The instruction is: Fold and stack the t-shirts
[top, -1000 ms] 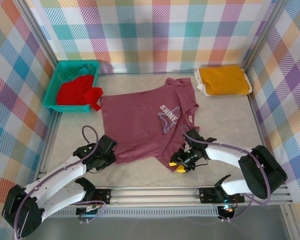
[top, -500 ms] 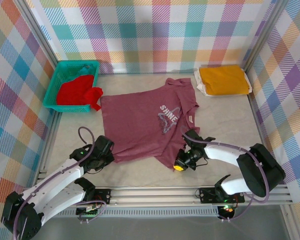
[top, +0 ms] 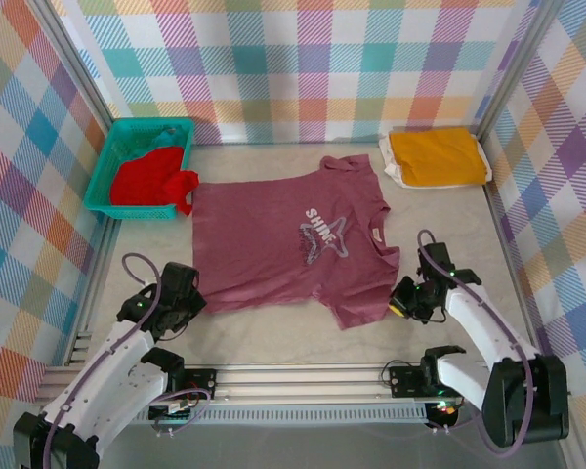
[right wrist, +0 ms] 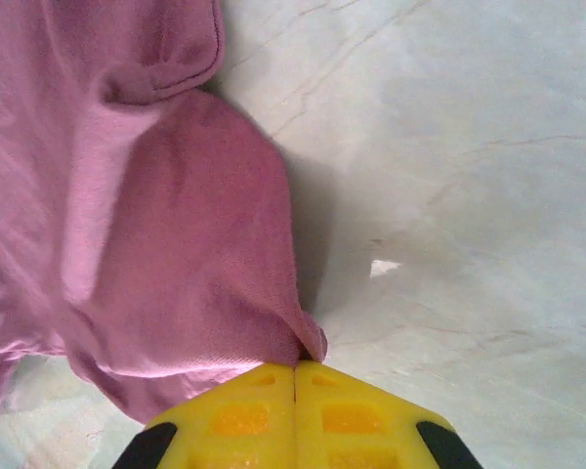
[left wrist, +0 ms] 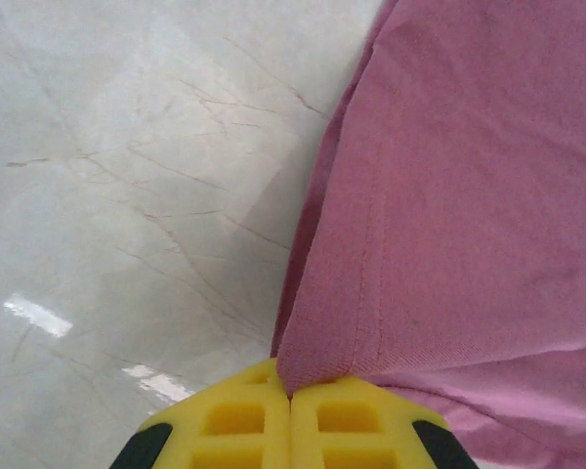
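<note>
- At the far left a teal basket (top: 104, 168) stood against the checked wall. A bright red t-shirt (top: 145, 182) lay bunched inside it, with one sleeve spilling over the near right corner – its full shape was hard to make out.
- The left gripper (top: 193, 305) sat low on the tabletop (top: 449, 239) at the near left corner of the maroon t-shirt (top: 264, 249). In the left wrist view, the left gripper's (left wrist: 291, 396) yellow pads were pressed together with the cloth's corner nipped between them. The maroon t-shirt (left wrist: 449, 195) ran away up and to the right, its stitched hem showing, and the picture's edge cut off the rest.
- The maroon t-shirt lay spread nearly flat across the middle of the tabletop. Its neck pointed to the right, and its whitish star-and-letters print faced up right of centre. Its near right part hung down in a loose flap.
- The right gripper (top: 403, 301) rested just beside that flap's right edge. In the right wrist view, the right gripper's (right wrist: 295, 369) pads were closed on a small tip of the maroon t-shirt (right wrist: 166, 225), with rumpled folds lying to its left. I could not tell whether that tip was sleeve or hem.
- At the far right corner the yellow-orange t-shirt (top: 437, 156) lay folded into a neat rectangle on something whitish (top: 391, 164) – well apart from both grippers.
</note>
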Tool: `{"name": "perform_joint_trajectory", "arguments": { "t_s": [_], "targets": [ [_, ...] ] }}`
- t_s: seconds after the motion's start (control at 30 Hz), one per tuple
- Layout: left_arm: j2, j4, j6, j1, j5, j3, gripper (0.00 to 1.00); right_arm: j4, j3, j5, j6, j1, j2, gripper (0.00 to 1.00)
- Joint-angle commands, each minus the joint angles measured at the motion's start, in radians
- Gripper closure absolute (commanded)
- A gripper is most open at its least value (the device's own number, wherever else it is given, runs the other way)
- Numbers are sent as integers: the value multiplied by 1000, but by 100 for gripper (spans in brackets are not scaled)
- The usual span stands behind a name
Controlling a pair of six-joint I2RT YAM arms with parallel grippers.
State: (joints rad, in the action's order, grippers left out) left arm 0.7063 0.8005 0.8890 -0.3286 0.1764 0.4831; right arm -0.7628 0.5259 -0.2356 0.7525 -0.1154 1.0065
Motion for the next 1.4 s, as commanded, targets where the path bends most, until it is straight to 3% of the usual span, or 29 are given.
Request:
{"name": "perform_joint_trajectory", "arguments": {
  "t_s": [0.0,0.3,0.53,0.77,0.97,1.17,1.37],
  "targets": [
    [-44,80,-4,40,11,-8,100,-93,22,-25,-41,47,-42,100],
    [-82,70,33,70,16,-12,100,-198,140,-43,-47,83,-141,100],
    [-102,171,16,71,85,81,100,-242,211,-77,-54,140,-178,100],
    [-110,160,65,76,-1,104,100,-273,289,-95,-79,167,-174,100],
    [-109,168,82,76,-49,79,100,-239,259,-131,-86,168,-165,100],
    [12,98,-24,104,-71,117,100,-162,309,-152,-97,168,-115,100],
    [127,26,-158,201,-64,206,100,-70,363,-158,-124,168,-6,100]
  ]
}}
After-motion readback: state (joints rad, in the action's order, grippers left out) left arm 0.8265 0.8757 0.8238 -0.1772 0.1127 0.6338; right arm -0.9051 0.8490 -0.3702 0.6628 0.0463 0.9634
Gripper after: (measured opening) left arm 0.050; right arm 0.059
